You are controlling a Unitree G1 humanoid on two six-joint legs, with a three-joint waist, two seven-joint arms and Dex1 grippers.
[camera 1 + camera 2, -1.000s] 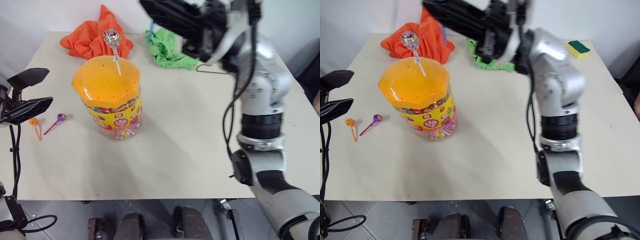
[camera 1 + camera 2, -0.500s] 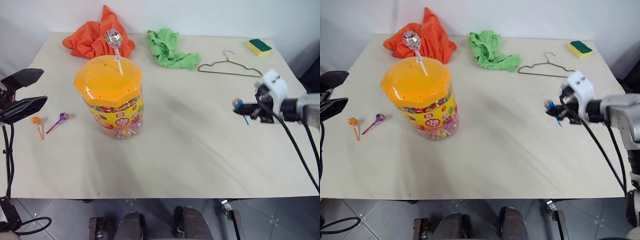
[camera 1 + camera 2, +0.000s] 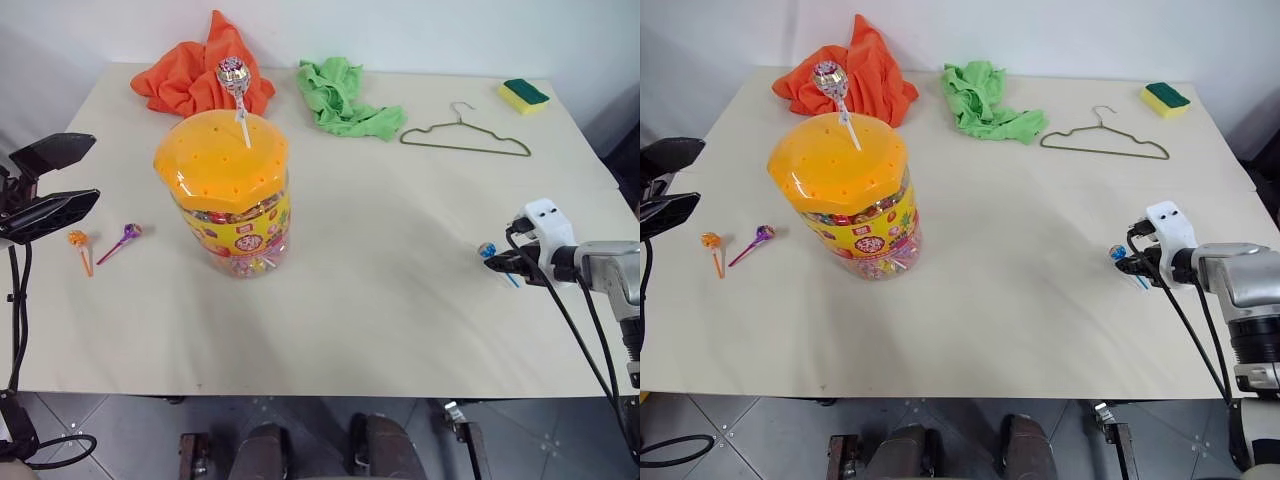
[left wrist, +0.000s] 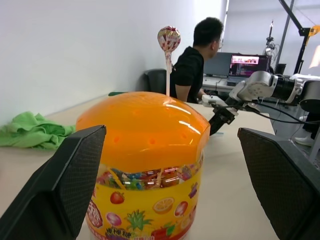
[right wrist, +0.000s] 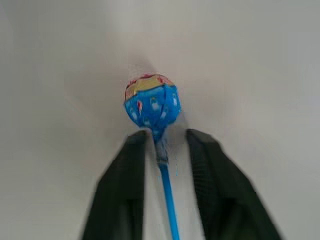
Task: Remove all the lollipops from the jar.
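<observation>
Left-eye view is showing my left gripper (image 3: 45,190) hanging wide, holding nothing, well to the left of the jar (image 3: 227,196). Two lollipops, the orange lollipop (image 3: 77,241) and the purple lollipop (image 3: 128,233), are lying on the table (image 3: 380,290) between that gripper and the jar. One silver-wrapped lollipop (image 3: 233,74) is standing up out of the jar's orange lid (image 3: 221,158). Well to the right of the jar, my right gripper (image 3: 497,262) is sitting low over the table, fingers (image 5: 125,185) parted narrowly either side of the blue lollipop's (image 5: 151,105) stick.

Orange cloth (image 3: 190,78), green cloth (image 3: 342,95), hanger (image 3: 465,140), sponge (image 3: 526,95)
</observation>
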